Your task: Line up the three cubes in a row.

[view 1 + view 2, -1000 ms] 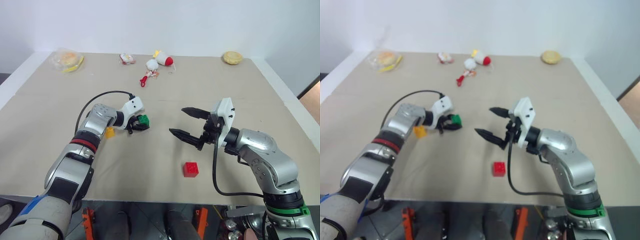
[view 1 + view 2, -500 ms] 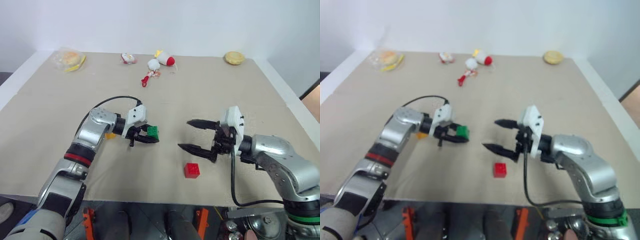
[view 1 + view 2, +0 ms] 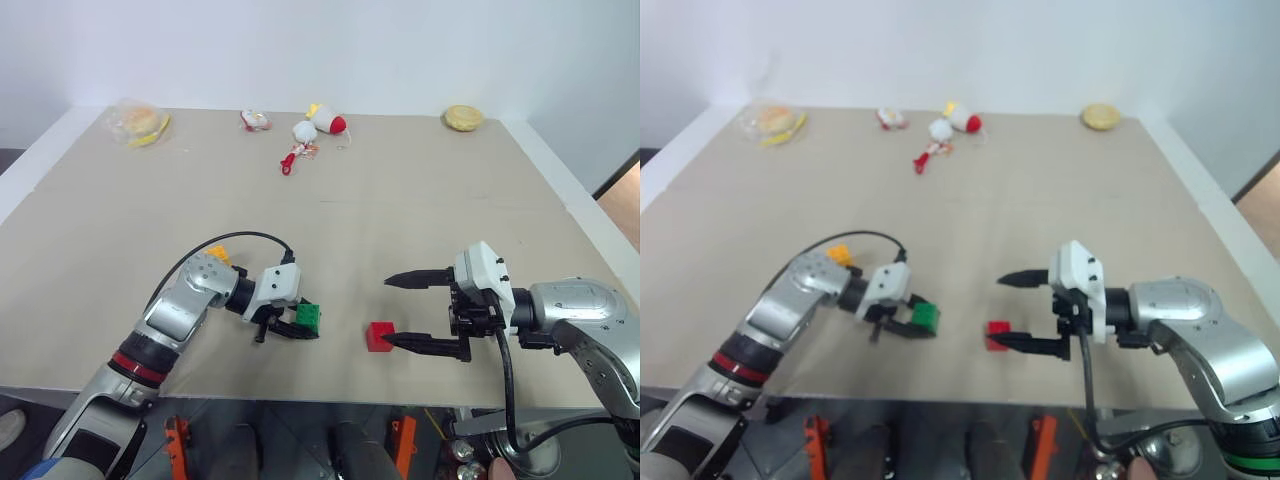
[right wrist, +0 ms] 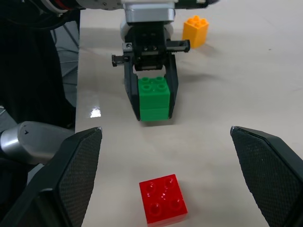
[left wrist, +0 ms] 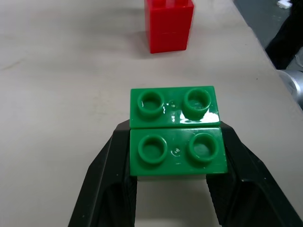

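Note:
My left gripper (image 3: 296, 322) is shut on the green cube (image 3: 308, 318), held low over the table near its front edge. The left wrist view shows black fingers (image 5: 106, 182) clamping both sides of the green cube (image 5: 177, 135). The red cube (image 3: 380, 336) sits on the table just right of it, a small gap apart. My right gripper (image 3: 402, 312) stands open, its fingertips just right of the red cube, the lower one close beside it. The yellow-orange cube (image 3: 218, 257) lies behind my left forearm, partly hidden, and shows whole in the right wrist view (image 4: 196, 29).
Along the far edge of the table (image 3: 420, 200) lie a bagged burger (image 3: 140, 122), a small packet (image 3: 256, 120), white-and-red plush toys (image 3: 320, 125) and a round bun (image 3: 464, 118). The green and red cubes sit close to the table's front edge.
My left gripper carried the green cube back toward the front edge and rightward, ending beside the red cube. My right gripper drew back and to the right, staying open.

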Tool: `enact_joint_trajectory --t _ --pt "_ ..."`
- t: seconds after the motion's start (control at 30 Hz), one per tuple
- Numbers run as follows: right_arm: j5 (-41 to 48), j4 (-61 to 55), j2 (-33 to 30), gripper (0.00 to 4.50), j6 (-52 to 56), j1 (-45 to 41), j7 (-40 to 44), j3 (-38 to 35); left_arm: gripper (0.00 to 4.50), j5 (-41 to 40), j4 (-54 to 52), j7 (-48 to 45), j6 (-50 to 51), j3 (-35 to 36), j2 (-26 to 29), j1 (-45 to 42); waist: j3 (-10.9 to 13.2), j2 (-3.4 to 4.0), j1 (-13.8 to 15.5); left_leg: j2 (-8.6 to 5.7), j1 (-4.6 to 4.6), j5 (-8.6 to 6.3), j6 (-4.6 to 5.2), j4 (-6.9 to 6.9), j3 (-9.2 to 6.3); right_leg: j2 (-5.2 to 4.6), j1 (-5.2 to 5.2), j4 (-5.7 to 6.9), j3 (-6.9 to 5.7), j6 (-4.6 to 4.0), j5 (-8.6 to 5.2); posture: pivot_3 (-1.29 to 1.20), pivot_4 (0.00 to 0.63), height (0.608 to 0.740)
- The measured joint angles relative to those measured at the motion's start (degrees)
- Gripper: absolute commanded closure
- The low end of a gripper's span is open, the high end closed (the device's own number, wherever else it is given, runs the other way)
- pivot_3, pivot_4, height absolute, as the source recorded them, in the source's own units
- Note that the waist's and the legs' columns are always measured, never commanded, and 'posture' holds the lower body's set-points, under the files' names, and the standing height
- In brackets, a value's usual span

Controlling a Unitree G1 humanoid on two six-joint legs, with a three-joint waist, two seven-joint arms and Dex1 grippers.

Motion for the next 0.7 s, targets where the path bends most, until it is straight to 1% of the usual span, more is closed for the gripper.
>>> enact_joint_trajectory --t 0.17,0.7 --pt "-0.58 0.08 0.0 0.0 0.0 -1.11 0.19 0.24 3.13 0.01 -2.51 1.63 2.29 -1.52 0.11 1.35 0.0 0.0 0.01 0.0 -0.01 0.0 0.0 -0.02 0.0 0.0 0.0 0.0 0.0 0.01 -0.01 0.0 0.15 0.736" --pt "-0.66 0.03 0.05 0.0 0.22 -0.86 -0.38 0.24 3.13 -0.15 -7.42 4.03 10.16 -4.17 1.34 1.84 0.0 0.0 0.01 0.0 0.01 0.0 0.0 -0.02 0.0 0.0 0.0 0.0 0.0 0.01 -0.01 0.0 0.15 0.736"
